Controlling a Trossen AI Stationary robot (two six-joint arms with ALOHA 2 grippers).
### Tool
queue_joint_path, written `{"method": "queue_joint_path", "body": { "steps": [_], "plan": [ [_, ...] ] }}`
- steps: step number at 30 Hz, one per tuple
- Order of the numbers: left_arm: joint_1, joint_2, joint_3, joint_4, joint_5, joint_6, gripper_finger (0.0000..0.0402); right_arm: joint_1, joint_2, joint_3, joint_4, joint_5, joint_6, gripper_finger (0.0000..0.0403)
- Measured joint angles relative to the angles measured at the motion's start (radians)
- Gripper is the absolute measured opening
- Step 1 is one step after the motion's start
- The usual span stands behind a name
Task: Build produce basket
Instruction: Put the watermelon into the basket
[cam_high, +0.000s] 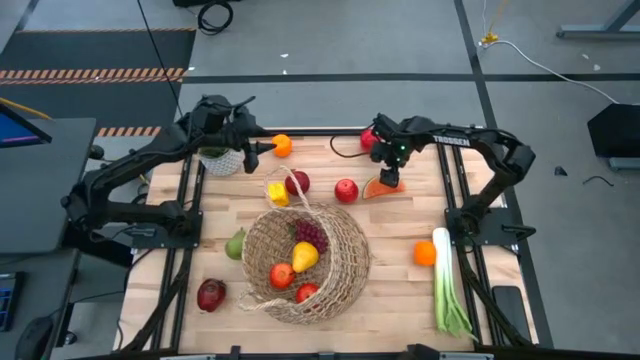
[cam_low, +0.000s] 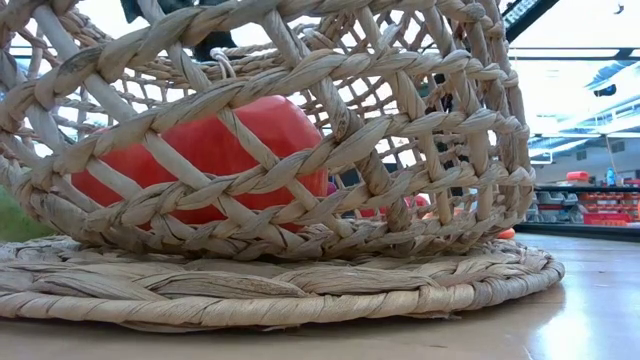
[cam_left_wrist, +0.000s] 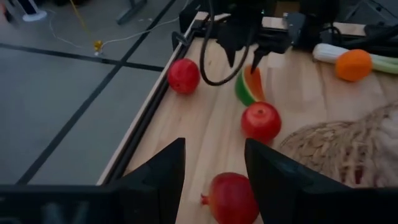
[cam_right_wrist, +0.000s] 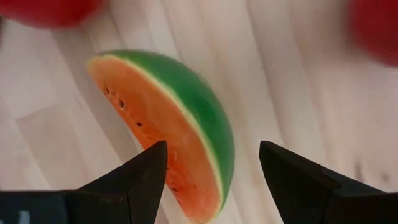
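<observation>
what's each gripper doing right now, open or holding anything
left gripper: open, holding nothing, near the plant.
right gripper: open, fingers either side of the watermelon slice, not gripping it.

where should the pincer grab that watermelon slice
Across its thin width, one finger on the orange-red cut face, one on the green rind, coming from straight above. The watermelon slice lies as a narrow wedge on the table, and the open right pincer is already above it.
</observation>
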Motion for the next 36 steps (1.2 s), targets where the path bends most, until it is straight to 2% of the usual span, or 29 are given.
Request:
{"method": "queue_joint_path", "body": {
  "steps": [6,12,16,25,32,36],
  "plan": [
    [0.005,-0.006,-0.006,0.025,0.001,-0.011,0.0172,0.013,0.061,0.0,0.01,0.005,-0.016,0.0261],
    [-0.04,-0.006,-0.006,0.055,0.008,-0.037,0.0172,0.032,0.118,0.004,0.02,0.003,-0.042,0.0253],
    [-0.063,-0.006,-0.006,0.055,0.011,-0.037,0.0172,0.044,0.137,0.004,0.018,0.014,-0.046,0.0228],
    [-0.114,-0.006,-0.006,0.102,0.011,-0.033,0.0172,0.061,0.14,0.002,0.046,0.029,-0.063,0.0132],
    [-0.146,0.003,-0.006,0.123,0.007,-0.058,0.0172,0.069,0.101,-0.005,0.053,0.043,-0.055,0.0116],
    [-0.159,0.004,-0.006,0.125,0.01,-0.059,0.0172,0.081,0.015,0.015,-0.008,0.072,-0.043,0.0115]
  ]
}}
